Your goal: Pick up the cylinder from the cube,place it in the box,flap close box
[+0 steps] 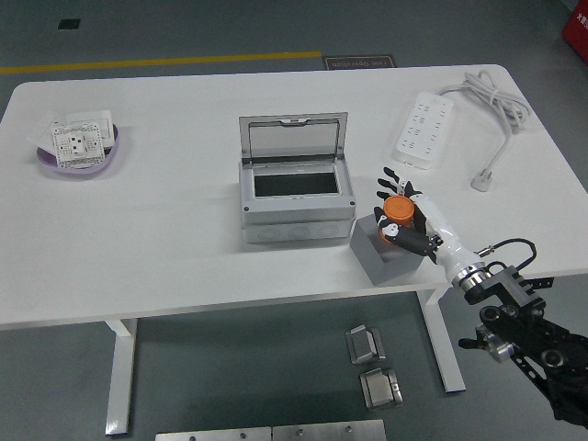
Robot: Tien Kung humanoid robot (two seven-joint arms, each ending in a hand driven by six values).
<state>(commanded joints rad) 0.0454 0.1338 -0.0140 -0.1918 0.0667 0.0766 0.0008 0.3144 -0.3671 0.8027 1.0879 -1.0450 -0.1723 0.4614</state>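
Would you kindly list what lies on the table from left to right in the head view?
Purple bowl holding white socket plates → grey box with its lid open → grey cube with the orange cylinder in the right hand → white power strip → its cable.

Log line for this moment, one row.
phase: grasp | right hand: closing around orange cylinder on grey cube | box: lid open | left: unseen

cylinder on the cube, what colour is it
Orange: the cylinder on the grey cube shows clearly in the head view, the right hand around it.
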